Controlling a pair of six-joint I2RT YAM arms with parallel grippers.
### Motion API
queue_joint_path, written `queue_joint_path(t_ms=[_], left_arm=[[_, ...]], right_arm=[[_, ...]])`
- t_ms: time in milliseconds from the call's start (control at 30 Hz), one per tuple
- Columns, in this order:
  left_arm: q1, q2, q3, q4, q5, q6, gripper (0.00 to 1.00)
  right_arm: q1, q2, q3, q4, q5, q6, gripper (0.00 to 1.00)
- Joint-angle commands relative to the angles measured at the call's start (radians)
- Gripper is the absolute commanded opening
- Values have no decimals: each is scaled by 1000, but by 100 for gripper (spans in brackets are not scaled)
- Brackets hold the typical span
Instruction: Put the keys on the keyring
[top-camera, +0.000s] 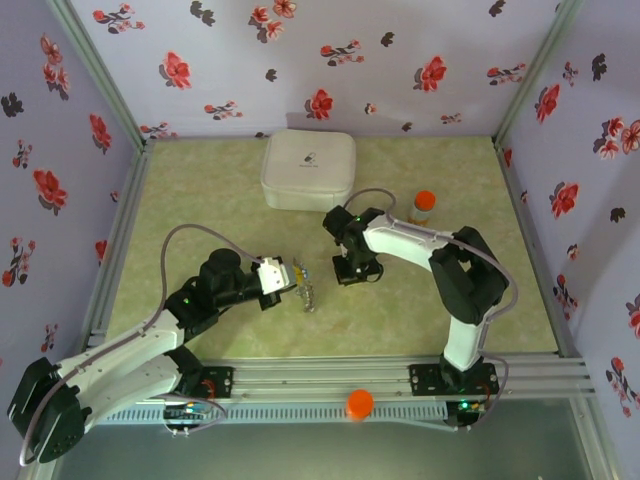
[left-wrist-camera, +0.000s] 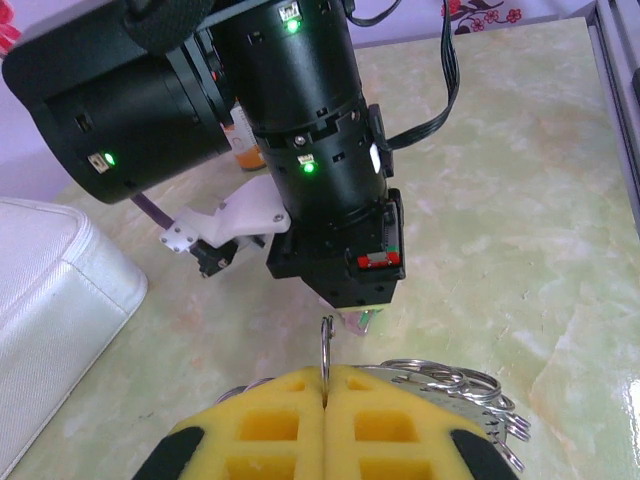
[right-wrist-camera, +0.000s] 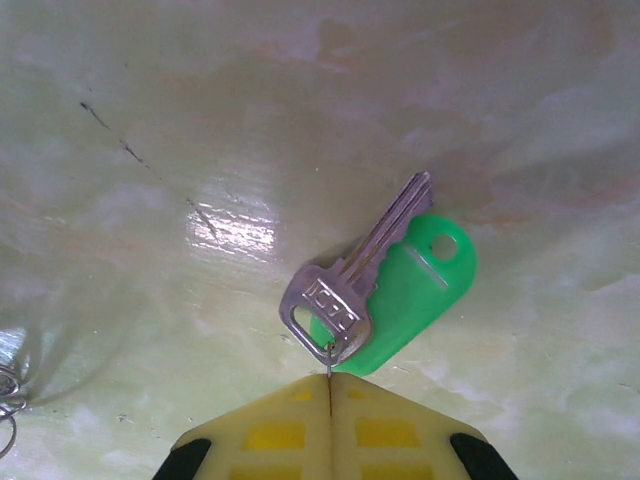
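Right wrist: right hand (right-wrist-camera: 329, 388) nips the green-tagged key (right-wrist-camera: 330, 303), lying just ahead; left hand (left-wrist-camera: 326, 388) pinches a thin ring (left-wrist-camera: 325, 345).

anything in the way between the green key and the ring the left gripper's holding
Nothing visible. The left gripper pinches a ring upright; the right gripper with the green-tagged key sits just to the right of it, bare table between.

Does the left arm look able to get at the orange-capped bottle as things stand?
Probably not directly. The right arm stands between the left hand and the bottle, and that hand is shut on a thin metal ring.
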Motion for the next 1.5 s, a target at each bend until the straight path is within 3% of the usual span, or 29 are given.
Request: queue_joint_path(t_ms=[0,267,433,567,1067,1467], left_arm=[[-7,-6,13,36,-6,23,0],[-8,1,15,37,-7,26,0],[-7,7,21,36,-7,28,0],[-7,10,25,32,-7,29,0],[-8,11,30,17,-7,39,0],[-7,8,31,9,-7,42,0]], right_arm=[[11,25,-4,-32,-7,-15,0],[19,42,-15,-22,29,-8,0],[21,41,-11,-26,54,-5,19],[21,30,-11,-29,68,-5,23],[23,32,-6,-27,65,-7,15],[23,42,-4,-21,53,-8,17]])
